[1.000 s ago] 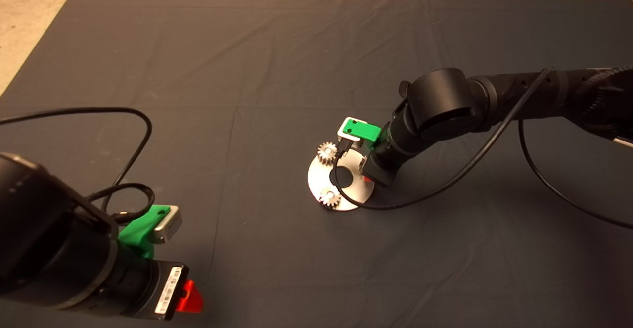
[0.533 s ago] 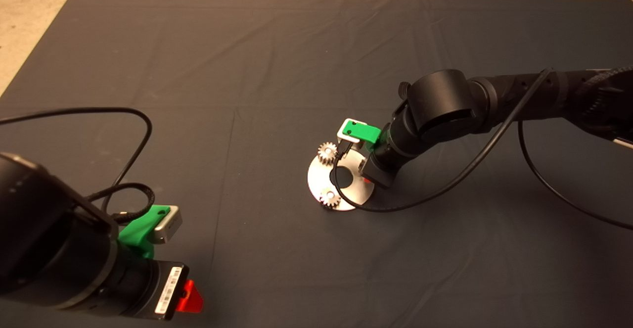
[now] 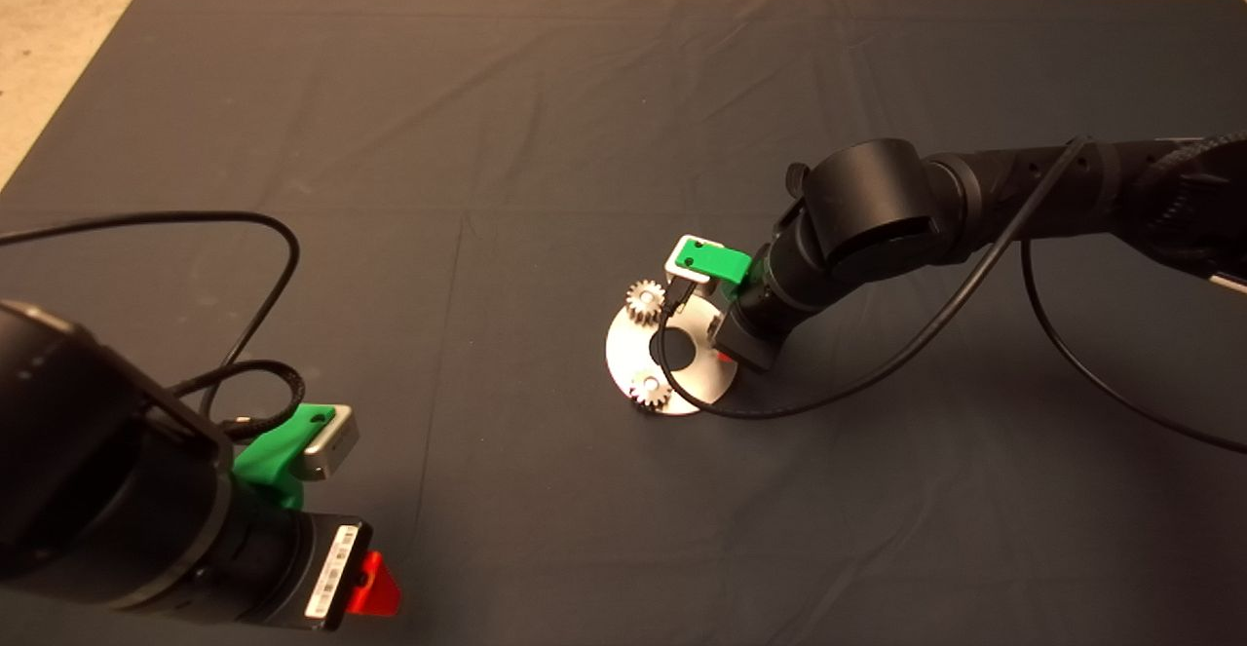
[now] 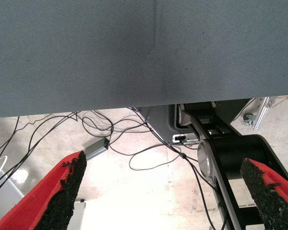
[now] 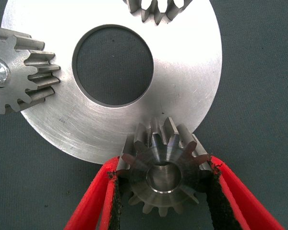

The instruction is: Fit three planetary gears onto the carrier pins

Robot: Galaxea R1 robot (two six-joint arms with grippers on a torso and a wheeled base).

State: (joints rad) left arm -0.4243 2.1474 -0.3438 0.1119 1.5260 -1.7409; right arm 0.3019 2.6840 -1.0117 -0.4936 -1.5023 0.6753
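The silver disc lies on the mat right of centre, with a central hole. Two planetary gears sit on its carrier pins, one at the far left and one at the near left. My right gripper hangs over the disc's right edge. In the right wrist view the right gripper is shut on the third gear, its pads touching the teeth on both sides, at the rim of the disc. I cannot tell whether a pin sits in its bore. My left gripper is parked open at the lower left.
The dark mat covers the table, with pale floor beyond its far edge. The right arm's black cable loops over the mat beside the disc. The left wrist view shows the mat's edge and cables on the floor.
The right arm and its gripper have stayed almost still over the disc's right edge, still holding the gear. The left arm has not moved.
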